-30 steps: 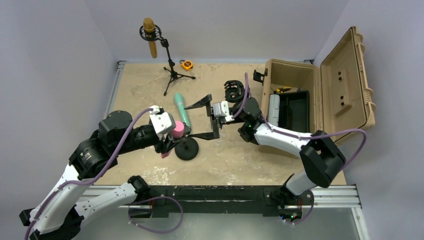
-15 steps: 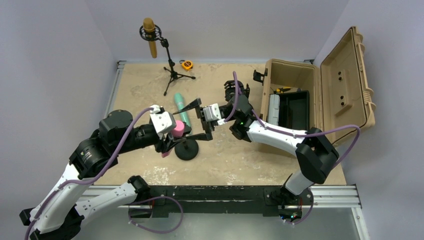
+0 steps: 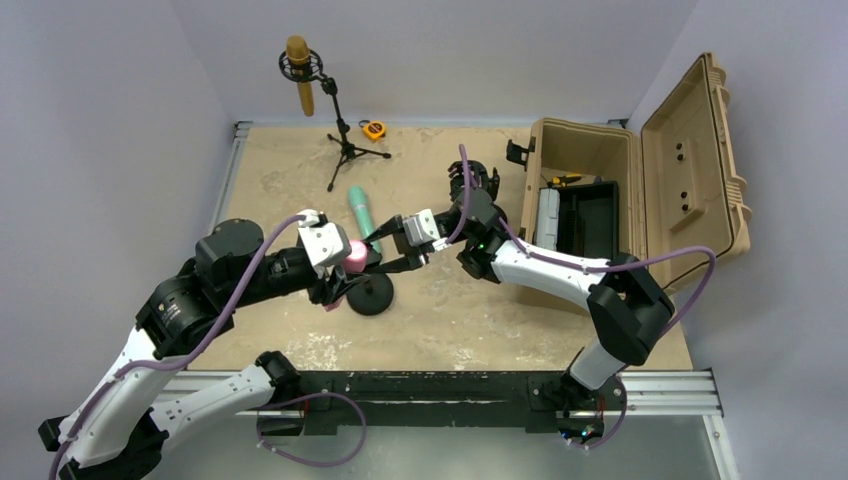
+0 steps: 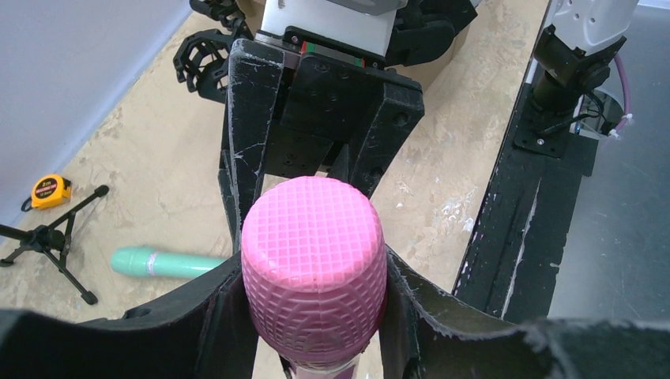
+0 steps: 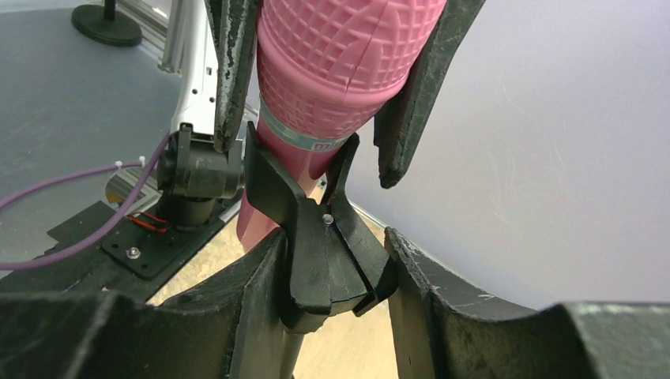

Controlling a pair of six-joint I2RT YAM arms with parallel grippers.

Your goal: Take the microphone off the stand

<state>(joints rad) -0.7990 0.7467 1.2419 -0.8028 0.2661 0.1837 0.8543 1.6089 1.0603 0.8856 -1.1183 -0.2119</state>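
**Sand-coloured tabletop** (image 3: pixel 290 180): the working surface. It carries everything I list below.

**Tan hard-shell case** (image 3: pixel 690 150): on the right side, lid open. I give it no part in this step.

**Left gripper** (image 4: pixel 314 272): clenched on the head of the microphone, one finger on each flank, as my left wrist view shows.

**Right gripper** (image 5: pixel 330 264): reaches in from the opposite side. Its jaws stand either side of the stand's clip, close against it. They already press on it.

**Black desk stand with a round base** (image 3: pixel 372 298): stands on the tabletop between the two arms.

**Pink grid-headed microphone** (image 4: pixel 314 237): seated in the stand at a tilt, its barrel wedged in the black forked clip (image 5: pixel 312 213). Its head lies directly between the left gripper's fingers. The right gripper sits further down the barrel, at the clip.

**Step in hand**, as I judge it: bracing the stand so the microphone can be drawn out.
- **Order:** I would have the right gripper keep pinching the clip firmly. Then I would pull with the left gripper straight along the barrel's axis, away from the fork, without twisting.
- **Risk:** a sideways tug would likely tip the base or let the rounded head slip from the fingers.
- **Pace:** I would pull slowly until the barrel clears the fork.
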